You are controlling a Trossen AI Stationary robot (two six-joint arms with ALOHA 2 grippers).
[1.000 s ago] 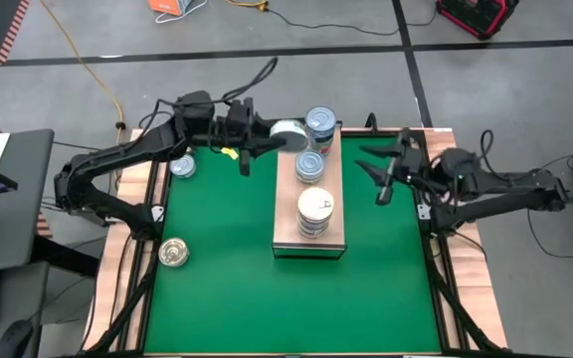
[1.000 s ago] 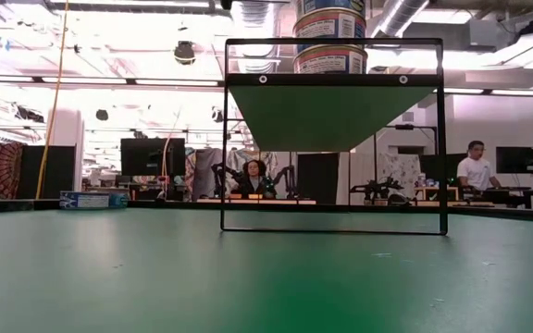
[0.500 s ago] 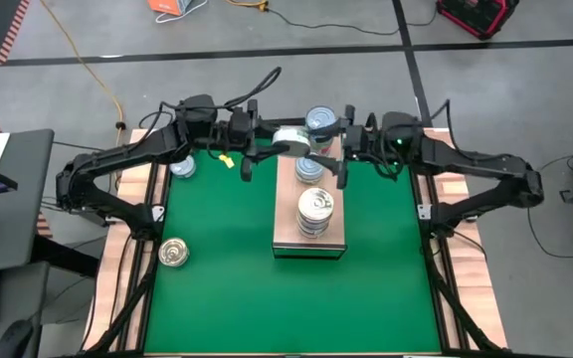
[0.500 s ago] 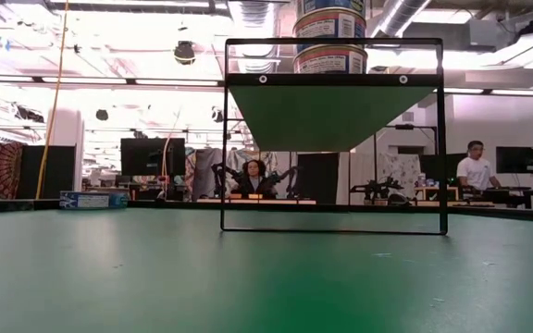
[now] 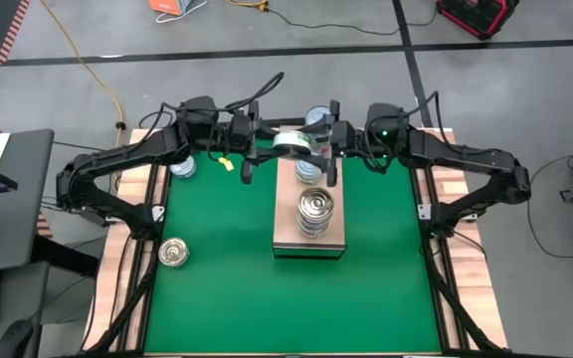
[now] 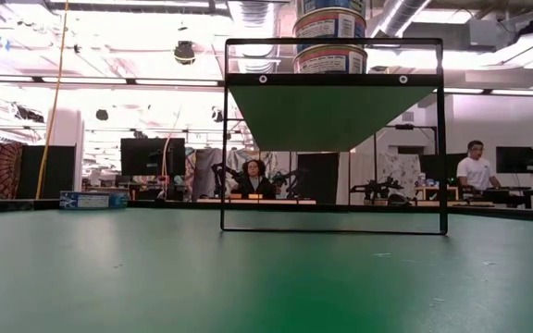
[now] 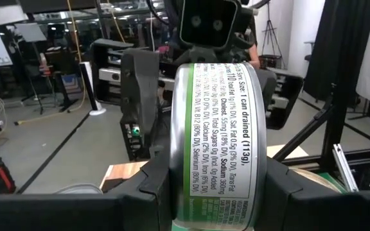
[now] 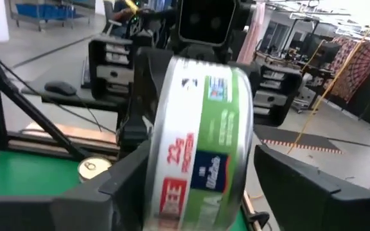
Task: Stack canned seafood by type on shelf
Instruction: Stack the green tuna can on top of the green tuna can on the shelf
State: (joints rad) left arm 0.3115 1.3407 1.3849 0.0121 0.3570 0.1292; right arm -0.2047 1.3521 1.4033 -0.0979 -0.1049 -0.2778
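Observation:
A tin of canned seafood (image 7: 217,128) with a white and green label hangs on edge above the far part of the shelf (image 5: 285,227), with my left gripper (image 5: 285,142) shut on it. My right gripper (image 8: 201,176) faces it from the table's right, open, one finger on each side of the same tin (image 8: 201,135). Three stacks of tins stand on the shelf: a near one (image 5: 314,213), a middle one (image 5: 309,171) and a far one (image 5: 316,118), partly hidden by the grippers. In the low view only one stack (image 6: 329,37) shows. My left gripper pinches the tin between its two fingers, one on each flat face (image 7: 175,186). The fingers come level from the table's left. The tin stands on edge, lifted clear above the shelf. My right gripper's fingers (image 8: 124,183) flank the tin; whether one touches it I cannot tell.
Two loose tins lie apart from the shelf: one (image 5: 182,167) at the mat's far left edge and one (image 5: 173,253) on the green mat (image 5: 227,298) at the near left. Near and right of the shelf the mat is bare. People sit in the room behind.
My right gripper has swung from the table's right edge toward the left and a little up, to the tin that my left gripper holds, and now stands around it. The tin has stayed above the shelf's far part.

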